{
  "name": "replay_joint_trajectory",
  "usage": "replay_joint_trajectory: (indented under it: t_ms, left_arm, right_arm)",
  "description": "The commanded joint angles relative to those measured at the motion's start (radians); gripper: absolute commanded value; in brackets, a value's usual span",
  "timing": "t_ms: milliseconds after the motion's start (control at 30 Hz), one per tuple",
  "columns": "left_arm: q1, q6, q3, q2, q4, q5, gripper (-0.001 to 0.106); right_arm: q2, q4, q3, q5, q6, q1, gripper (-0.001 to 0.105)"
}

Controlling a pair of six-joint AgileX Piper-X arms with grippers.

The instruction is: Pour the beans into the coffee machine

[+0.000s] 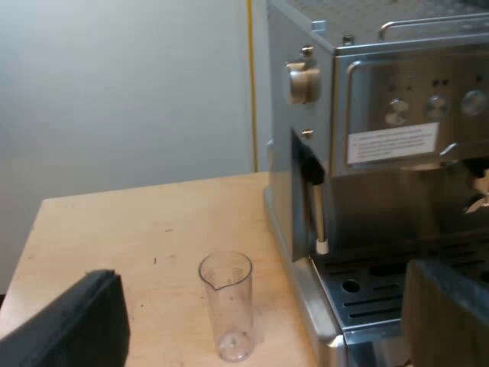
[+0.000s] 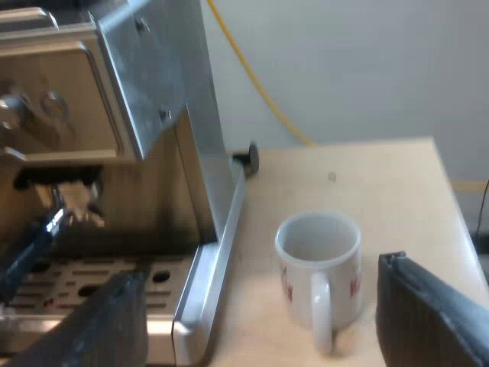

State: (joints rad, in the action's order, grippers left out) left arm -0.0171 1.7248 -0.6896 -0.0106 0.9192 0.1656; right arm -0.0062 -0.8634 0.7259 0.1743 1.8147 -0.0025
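Note:
A clear measuring glass [image 1: 227, 306] stands upright on the wooden table [image 1: 137, 229], close to the side of the espresso machine [image 1: 382, 153]. I see no beans in it. My left gripper [image 1: 263, 325] is open, hanging above and short of the glass, one finger [image 1: 76, 329] over the table and the other over the drip tray. My right gripper [image 2: 267, 313] is open too, with its fingers [image 2: 428, 313] spread on either side of a white mug [image 2: 317, 252] with red print, held above it.
The steam wand [image 1: 317, 218] hangs at the machine's corner near the glass. A dark holder handle [image 2: 27, 260] sticks out from the machine's front [image 2: 69, 115] over the drip tray [image 2: 99, 279]. A small black object [image 2: 250, 157] lies by the machine's side.

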Motion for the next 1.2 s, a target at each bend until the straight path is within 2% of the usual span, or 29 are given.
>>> replay_joint_trajectory:
  t_ms: [33, 333, 567, 667, 800, 1200]
  left_arm:
    - [0.003, -0.010, 0.004, -0.042, 0.003, -0.031, 0.085]
    - [0.003, -0.010, 0.095, -0.042, 0.003, -0.034, 0.085]
    - [0.003, -0.010, 0.152, -0.042, 0.013, -0.034, 0.085]
    - [0.003, -0.010, 0.153, -0.042, 0.043, -0.034, 0.085]
    - [0.003, -0.033, 0.155, -0.042, 0.142, -0.034, 0.085]
    - [0.003, -0.033, 0.155, -0.042, 0.138, -0.034, 0.085]
  right_arm:
    - [-0.048, 0.007, -0.023, 0.002, -0.028, -0.006, 0.064]
    - [-0.048, -0.006, -0.106, 0.005, -0.033, -0.006, 0.064]
    - [-0.048, -0.115, -0.148, 0.005, -0.031, -0.006, 0.064]
    - [-0.048, -0.118, -0.168, 0.005, -0.031, -0.006, 0.064]
    - [-0.048, -0.121, -0.197, 0.005, -0.031, -0.006, 0.064]
    - [-0.046, -0.143, -0.213, 0.005, -0.031, -0.006, 0.064]
